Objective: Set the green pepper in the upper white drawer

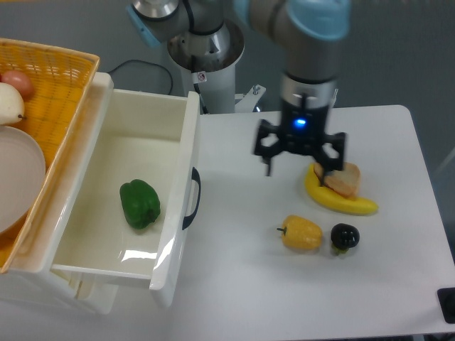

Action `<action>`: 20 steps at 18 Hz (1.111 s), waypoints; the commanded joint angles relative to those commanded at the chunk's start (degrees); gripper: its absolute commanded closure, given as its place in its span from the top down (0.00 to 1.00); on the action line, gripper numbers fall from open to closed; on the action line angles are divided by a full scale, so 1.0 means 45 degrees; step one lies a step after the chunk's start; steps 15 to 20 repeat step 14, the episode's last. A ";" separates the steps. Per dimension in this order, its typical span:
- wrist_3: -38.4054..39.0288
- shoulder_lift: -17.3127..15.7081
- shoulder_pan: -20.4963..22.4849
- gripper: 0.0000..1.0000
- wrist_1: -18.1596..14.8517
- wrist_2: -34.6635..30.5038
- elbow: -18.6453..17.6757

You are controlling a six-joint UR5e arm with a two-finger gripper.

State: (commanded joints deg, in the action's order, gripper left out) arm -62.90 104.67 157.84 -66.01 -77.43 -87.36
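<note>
The green pepper (140,204) lies on the floor of the upper white drawer (175,234), which is pulled open, its black curved handle (192,197) facing the table. My gripper (299,170) is open and empty, hanging above the white table to the right of the drawer, just left of the banana. It is well apart from the pepper.
An orange woven basket (60,92) with a white plate and fruit sits left of the drawer. On the table lie a banana (334,199) with a bread piece (339,176) on it, a yellow pepper (301,234) and a small black fruit (345,236).
</note>
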 joint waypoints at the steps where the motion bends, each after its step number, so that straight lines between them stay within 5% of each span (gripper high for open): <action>1: -0.0392 0.0234 0.0157 1.00 0.0019 -0.0136 0.0000; 13: -0.4126 0.2598 0.0373 1.00 0.0098 -0.3241 0.0020; 20: -0.4127 0.2638 0.0470 1.00 0.0098 -0.3223 0.0000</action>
